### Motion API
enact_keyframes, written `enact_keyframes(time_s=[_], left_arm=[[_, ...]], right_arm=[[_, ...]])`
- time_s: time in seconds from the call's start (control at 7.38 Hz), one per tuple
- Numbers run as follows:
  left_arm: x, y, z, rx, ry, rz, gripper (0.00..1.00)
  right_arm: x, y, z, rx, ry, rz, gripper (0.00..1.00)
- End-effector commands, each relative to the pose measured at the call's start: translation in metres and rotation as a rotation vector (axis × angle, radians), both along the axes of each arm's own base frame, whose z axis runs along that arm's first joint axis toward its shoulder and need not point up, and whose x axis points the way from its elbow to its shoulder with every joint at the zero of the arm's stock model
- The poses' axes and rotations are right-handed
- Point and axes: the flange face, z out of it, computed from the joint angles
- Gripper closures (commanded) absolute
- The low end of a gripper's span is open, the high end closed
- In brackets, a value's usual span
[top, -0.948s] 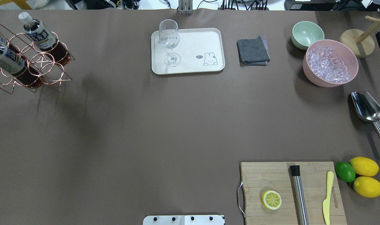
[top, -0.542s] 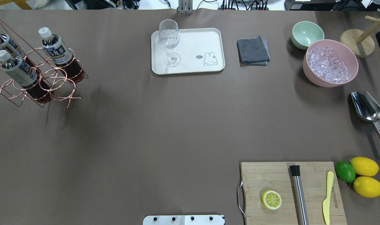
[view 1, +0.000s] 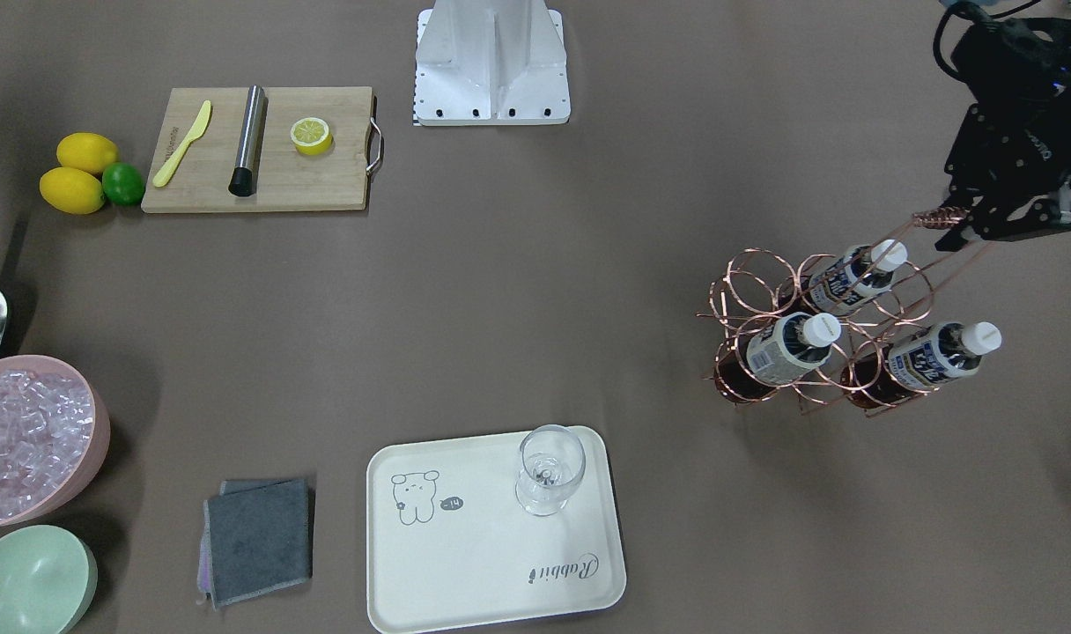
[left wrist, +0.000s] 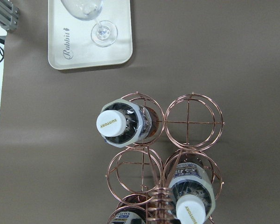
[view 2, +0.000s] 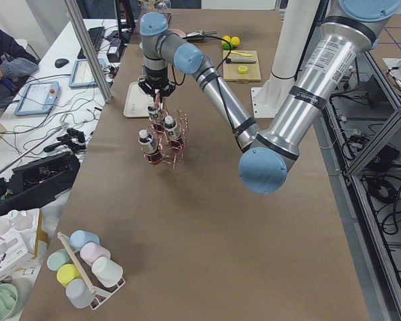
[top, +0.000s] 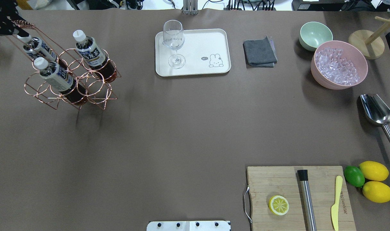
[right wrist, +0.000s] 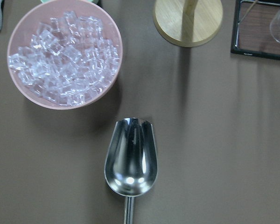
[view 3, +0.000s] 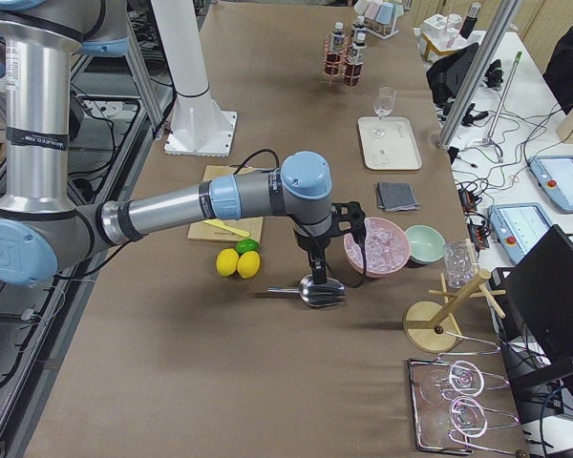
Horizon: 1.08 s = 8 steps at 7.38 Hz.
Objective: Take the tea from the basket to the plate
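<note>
The basket (top: 70,86) is a copper wire carrier that holds three tea bottles (top: 89,54) with white caps. My left gripper (top: 12,27) is shut on the coiled top of the basket's handle (view 1: 939,218) and carries the basket a little above the table. The left wrist view looks down on the basket (left wrist: 191,123) and a tea bottle cap (left wrist: 114,123). The cream plate (top: 198,41) lies at the far middle with a stemmed glass (top: 173,41) on it. My right gripper (view 3: 317,262) hangs over the metal scoop; it is open.
A grey cloth (top: 259,52), a mint bowl (top: 315,35) and a pink bowl of ice (top: 339,64) stand right of the plate. The scoop (top: 376,110) lies at the right edge. A cutting board (top: 278,179) and lemons (top: 374,181) sit at front right.
The basket with its three bottles has moved right, toward the plate. My left gripper has come into view at the overhead view's top left.
</note>
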Motion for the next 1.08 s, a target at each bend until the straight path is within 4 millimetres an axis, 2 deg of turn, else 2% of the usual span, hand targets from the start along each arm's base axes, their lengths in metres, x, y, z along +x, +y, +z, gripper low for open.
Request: enact_keyframes(time_s=[0.0, 0.27, 0.54, 0.68, 0.95], left_arm=[[0.049, 0.023, -0.046, -0.046, 0.034, -0.031, 1.00], [0.092, 0.035, -0.097, -0.102, 0.039, -0.053, 1.00], [0.129, 0.060, -0.137, -0.130, 0.066, -0.091, 1.00], [0.142, 0.068, -0.150, -0.145, 0.077, -0.100, 1.00], [0.158, 0.079, -0.172, -0.166, 0.102, -0.111, 1.00]], right_arm=[[-0.043, -0.009, -0.032, 0.033, -0.067, 0.034, 0.00], [-0.096, -0.012, -0.056, 0.038, -0.118, 0.052, 0.00], [-0.131, -0.015, -0.072, 0.120, -0.146, 0.033, 0.00], [-0.148, -0.017, -0.077, 0.193, -0.157, 0.015, 0.00], [-0.174, -0.014, -0.105, 0.305, -0.257, 0.066, 0.00]])
